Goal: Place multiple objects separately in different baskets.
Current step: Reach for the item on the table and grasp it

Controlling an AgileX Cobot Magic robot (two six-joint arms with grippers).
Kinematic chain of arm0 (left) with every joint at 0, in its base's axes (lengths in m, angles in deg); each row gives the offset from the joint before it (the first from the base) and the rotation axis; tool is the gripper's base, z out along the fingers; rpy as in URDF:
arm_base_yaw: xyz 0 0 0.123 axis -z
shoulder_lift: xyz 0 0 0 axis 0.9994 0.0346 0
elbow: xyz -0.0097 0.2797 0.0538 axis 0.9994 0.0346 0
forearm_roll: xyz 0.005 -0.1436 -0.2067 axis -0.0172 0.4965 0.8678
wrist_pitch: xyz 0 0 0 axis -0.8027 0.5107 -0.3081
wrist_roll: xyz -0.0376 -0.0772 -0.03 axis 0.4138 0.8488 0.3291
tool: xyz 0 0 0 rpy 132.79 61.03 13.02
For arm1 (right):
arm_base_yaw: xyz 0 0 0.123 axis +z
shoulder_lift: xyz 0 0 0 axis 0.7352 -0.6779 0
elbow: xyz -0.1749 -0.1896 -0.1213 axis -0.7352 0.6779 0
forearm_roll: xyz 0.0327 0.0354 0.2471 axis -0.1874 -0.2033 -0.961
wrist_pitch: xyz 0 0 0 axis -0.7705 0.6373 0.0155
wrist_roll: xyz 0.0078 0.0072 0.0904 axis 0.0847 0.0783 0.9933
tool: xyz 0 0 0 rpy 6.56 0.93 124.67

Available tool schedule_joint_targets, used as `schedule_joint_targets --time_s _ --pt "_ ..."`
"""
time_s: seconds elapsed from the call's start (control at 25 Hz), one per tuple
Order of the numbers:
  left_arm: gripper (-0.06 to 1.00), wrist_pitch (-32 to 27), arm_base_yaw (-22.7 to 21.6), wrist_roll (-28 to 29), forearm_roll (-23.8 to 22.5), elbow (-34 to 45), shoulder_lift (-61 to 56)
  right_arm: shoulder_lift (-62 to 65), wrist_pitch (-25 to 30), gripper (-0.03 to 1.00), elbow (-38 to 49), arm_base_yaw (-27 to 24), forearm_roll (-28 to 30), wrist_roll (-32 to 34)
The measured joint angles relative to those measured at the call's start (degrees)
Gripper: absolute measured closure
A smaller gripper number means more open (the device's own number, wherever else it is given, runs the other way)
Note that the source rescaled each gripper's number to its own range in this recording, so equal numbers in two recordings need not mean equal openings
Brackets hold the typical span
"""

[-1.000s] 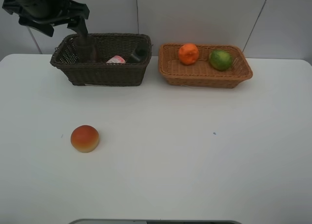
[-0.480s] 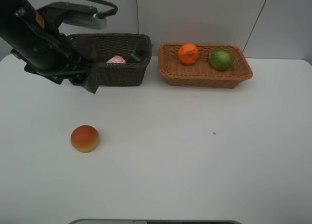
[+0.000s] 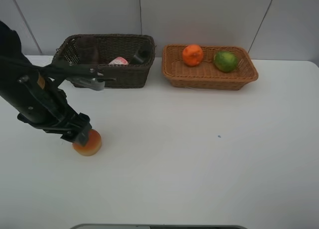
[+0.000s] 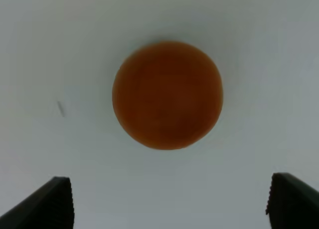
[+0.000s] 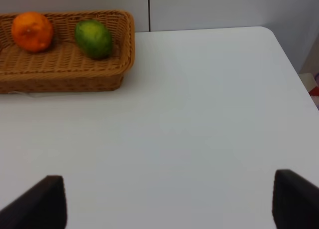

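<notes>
The red-orange round fruit (image 3: 89, 144) lies on the white table at front left. My left gripper (image 3: 79, 133) hangs open just above it. In the left wrist view the fruit (image 4: 167, 94) is centred between the wide-apart fingertips (image 4: 50, 204) and untouched. The dark brown basket (image 3: 122, 75) holds the pink white-capped bottle (image 3: 118, 61), the black bottle (image 3: 140, 55) and the dim purple cup (image 3: 89, 52). The light tan basket (image 3: 209, 80) holds the orange (image 3: 192, 55) and the green lime (image 3: 225, 61). My right gripper (image 5: 167, 201) is open and empty, out of the high view.
The two baskets stand side by side along the table's back edge by the wall. The right wrist view shows the tan basket (image 5: 65, 72) with the orange (image 5: 32, 31) and lime (image 5: 93, 38), and the table's right edge (image 5: 291, 64).
My left arm has left the dark basket and swung forward and down to the fruit, stopping right over it. The purple cup stays in the dark basket. The fruit has not moved.
</notes>
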Motion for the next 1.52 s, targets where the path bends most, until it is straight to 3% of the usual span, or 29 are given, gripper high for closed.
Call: schedule_joint_targets --time_s 0.96,1.24,1.52 --pt "-0.05 13.7 0.0 -2.4 0.1 1.2 12.1 0.0 0.0 0.18 0.0 0.0 0.0 0.0" --pt "-0.05 14.9 0.0 -2.9 0.1 -0.3 14.4 0.0 0.0 0.18 0.0 0.0 0.0 0.0" --pt "-0.05 15.1 0.0 -6.8 0.1 -0.4 14.7 0.0 0.0 0.18 0.0 0.0 0.0 0.0"
